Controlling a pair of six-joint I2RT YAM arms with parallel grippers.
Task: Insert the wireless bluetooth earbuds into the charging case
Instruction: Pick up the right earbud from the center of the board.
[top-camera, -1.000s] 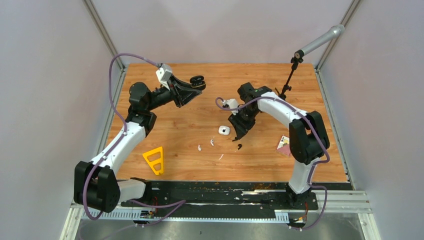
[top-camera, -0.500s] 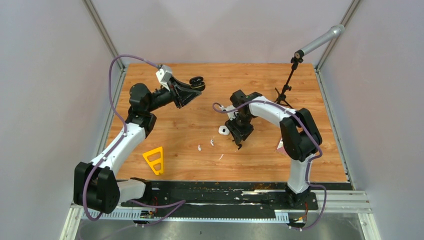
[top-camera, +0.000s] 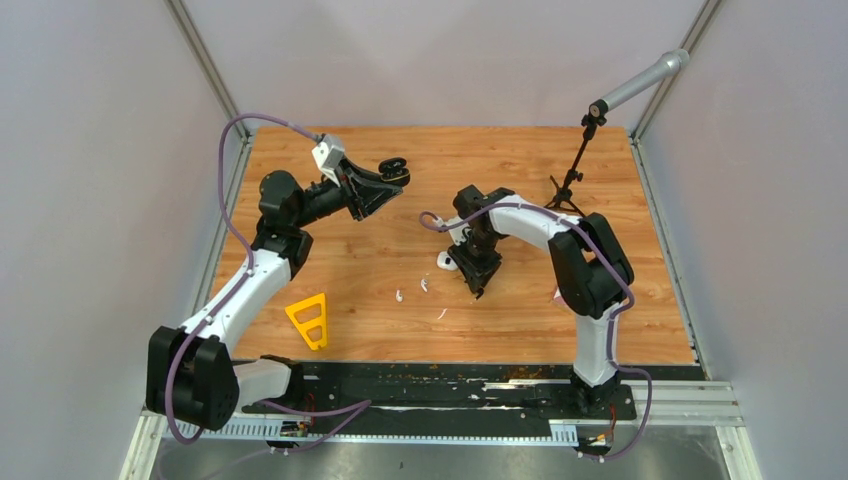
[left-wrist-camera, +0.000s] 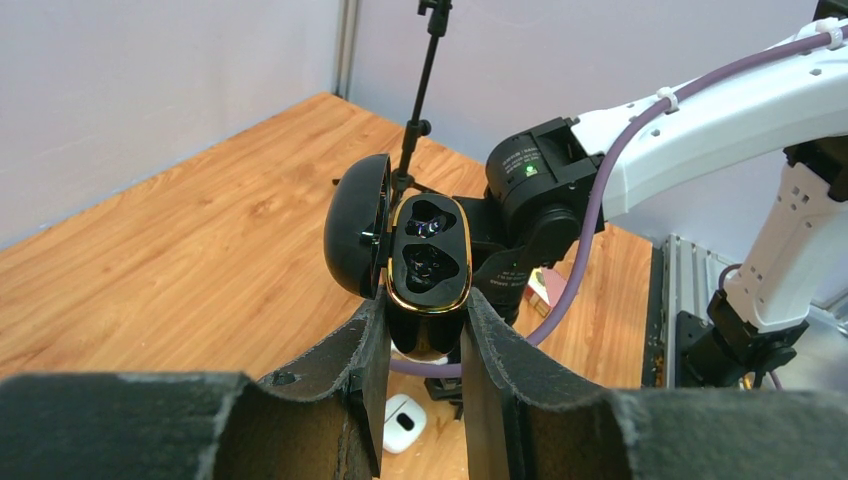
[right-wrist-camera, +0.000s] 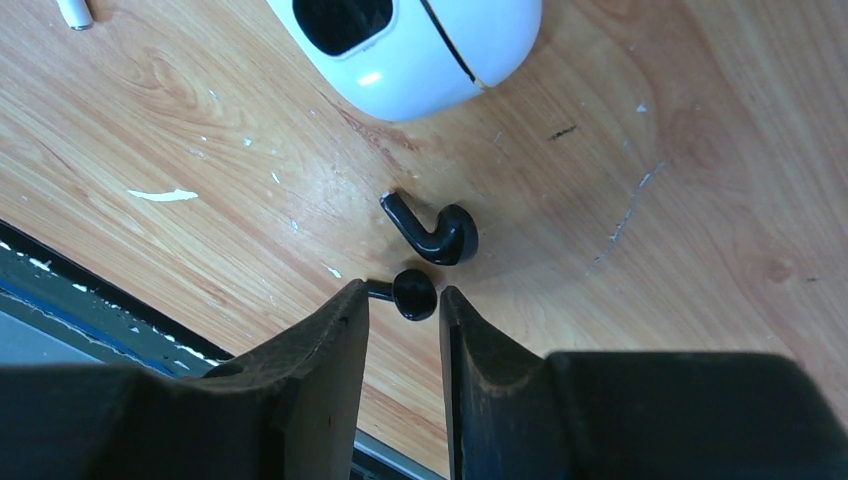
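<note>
The wireless bluetooth earbuds lie loose on the table. The nearest black earbud sits right between the fingertips of my right gripper. The jaws stand a narrow gap apart on either side of it, and I cannot tell whether they pinch it or only bracket it. I judge it almost weightless, hard, glossy and rounded, so it is likely to squirt out of a careless squeeze. I would take it across the bulb, with the stem left free to point into a well. The second black earbud lies just beyond. Farther on is the white charging case, lid shut, and the white earbuds rest on the wood near it. Well apart, my left gripper is clamped on the black charging case. It holds the case above the table with the lid swung open, the rim gold and both wells empty. I can read no brand, label or lettering on the earbuds or on either case.
</note>
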